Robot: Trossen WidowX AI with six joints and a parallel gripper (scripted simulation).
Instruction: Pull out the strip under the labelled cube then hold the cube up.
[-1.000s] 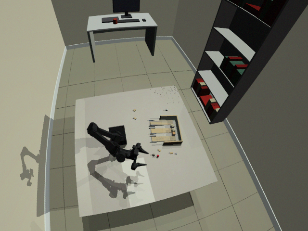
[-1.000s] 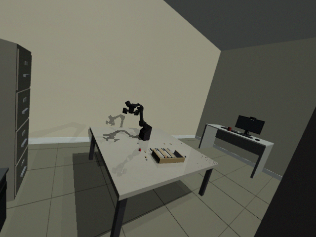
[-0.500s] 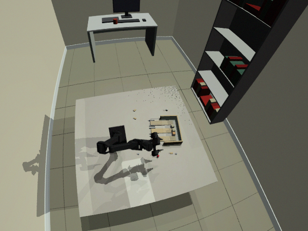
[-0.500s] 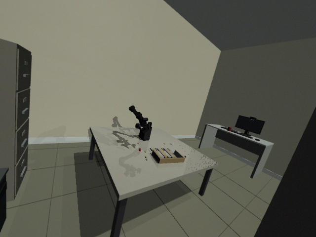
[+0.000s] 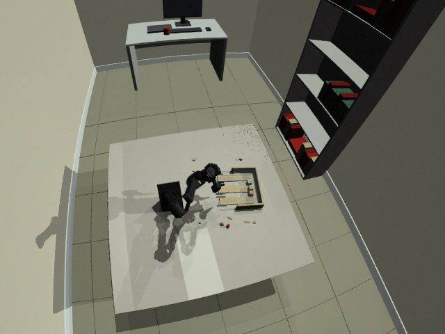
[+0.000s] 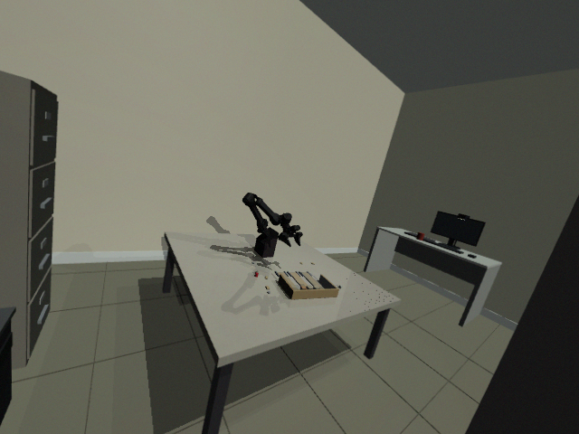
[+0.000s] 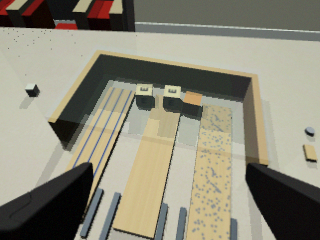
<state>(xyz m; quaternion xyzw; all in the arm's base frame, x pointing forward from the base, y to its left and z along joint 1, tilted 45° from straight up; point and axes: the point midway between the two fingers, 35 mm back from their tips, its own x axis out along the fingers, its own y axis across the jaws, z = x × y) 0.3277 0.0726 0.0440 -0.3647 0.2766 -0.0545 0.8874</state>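
Wrist view: the gripper (image 7: 165, 200) hangs wide open and holds nothing, above the near, open end of the tray (image 7: 256, 107). Three strips lie side by side in it: a blue-lined strip (image 7: 102, 127) left, a plain strip (image 7: 150, 175) in the middle, a speckled strip (image 7: 212, 170) right. Two labelled cubes (image 7: 144, 91) and (image 7: 172, 92) sit at the far end, the second on the plain strip; an orange cube (image 7: 192, 99) is just right of them.

Tray (image 7: 257, 120) on table (image 5: 151, 251), three strips (image 7: 150, 175) side by side inside. Cubes (image 7: 172, 92) near tray's back wall, only the second labelled one on a strip's far end. Gripper (image 7: 165, 200) above strips' near ends.
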